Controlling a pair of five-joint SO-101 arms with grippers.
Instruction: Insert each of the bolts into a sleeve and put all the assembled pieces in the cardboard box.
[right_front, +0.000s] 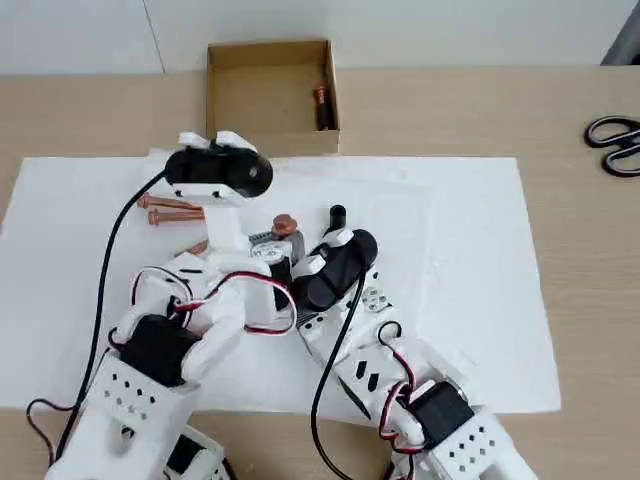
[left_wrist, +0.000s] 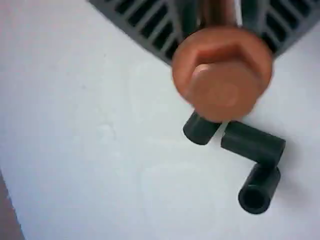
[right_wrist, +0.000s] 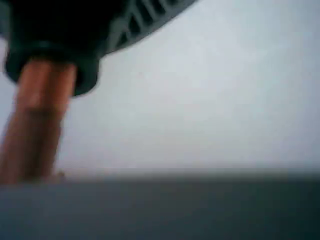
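Note:
My left gripper (right_front: 272, 243) is shut on a copper bolt (left_wrist: 222, 75), whose hexagonal head (right_front: 285, 224) faces the left wrist camera. My right gripper (right_front: 292, 272) meets it at the middle of the white sheet, shut on a black sleeve (right_wrist: 50, 55); the bolt's shaft (right_wrist: 35, 125) enters the sleeve's mouth. Three loose black sleeves (left_wrist: 252, 142) lie on the paper beneath; one of them (right_front: 337, 215) stands just beyond the right arm. Spare bolts (right_front: 168, 208) lie left of the left arm. The cardboard box (right_front: 225, 100) at the back holds one assembled piece (right_front: 322, 108).
A white paper sheet (right_front: 470, 250) covers most of the wooden table. Black scissors (right_front: 615, 145) lie at the far right edge. Cables hang from both arms near the front. The far right part of the sheet is free.

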